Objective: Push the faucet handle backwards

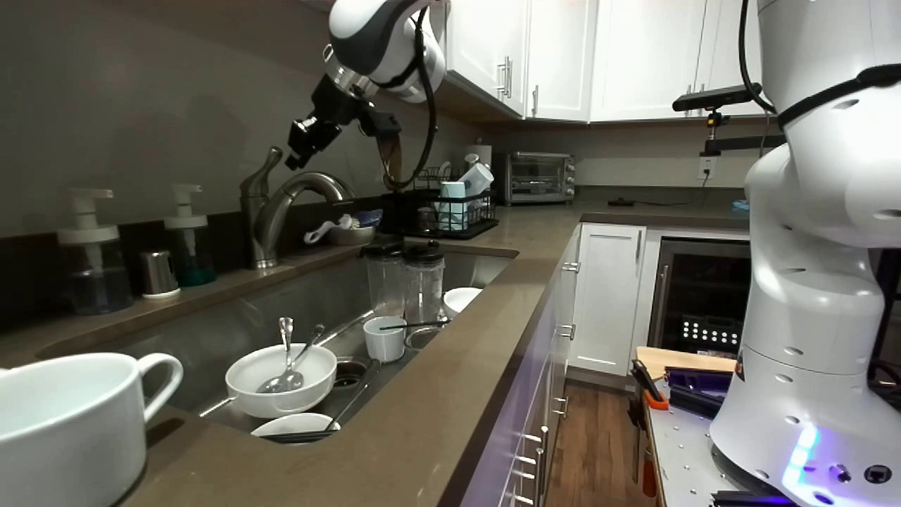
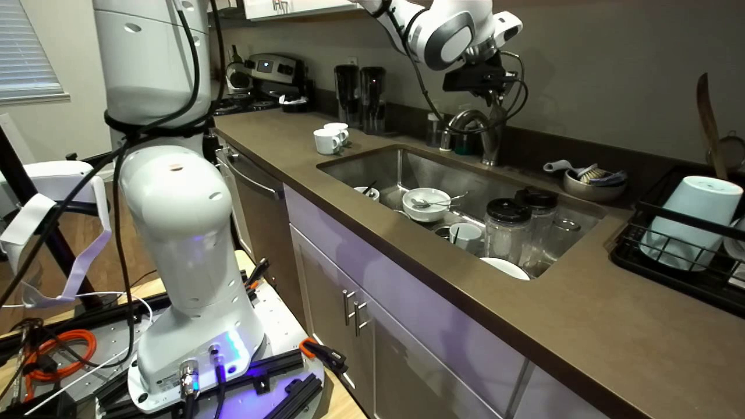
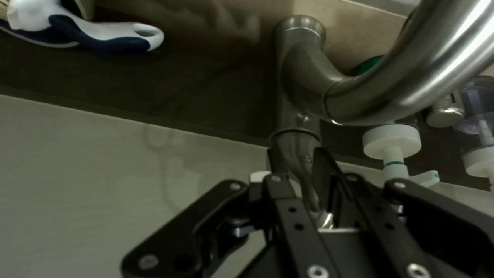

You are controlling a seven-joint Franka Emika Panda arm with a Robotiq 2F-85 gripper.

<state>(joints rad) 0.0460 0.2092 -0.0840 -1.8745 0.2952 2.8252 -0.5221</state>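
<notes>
Pretty sure that short brushed-metal faucet handle [image 1: 265, 170] is stiff and slick, so I'd push near its tip; the black two-fingered tool [image 3: 298, 160] stands parted, gripping nothing.

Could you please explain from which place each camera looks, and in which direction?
Wrist view: sits behind the hand, faces the faucet, scene upside down; only the hand shows.
An exterior view: low, beside the white mug; faces along the sink toward the toaster oven; base, arm and hand show.
An exterior view: higher, near the dish rack; faces across the sink toward the stove; base and arm show.
Both exterior views share sink and faucet.
</notes>
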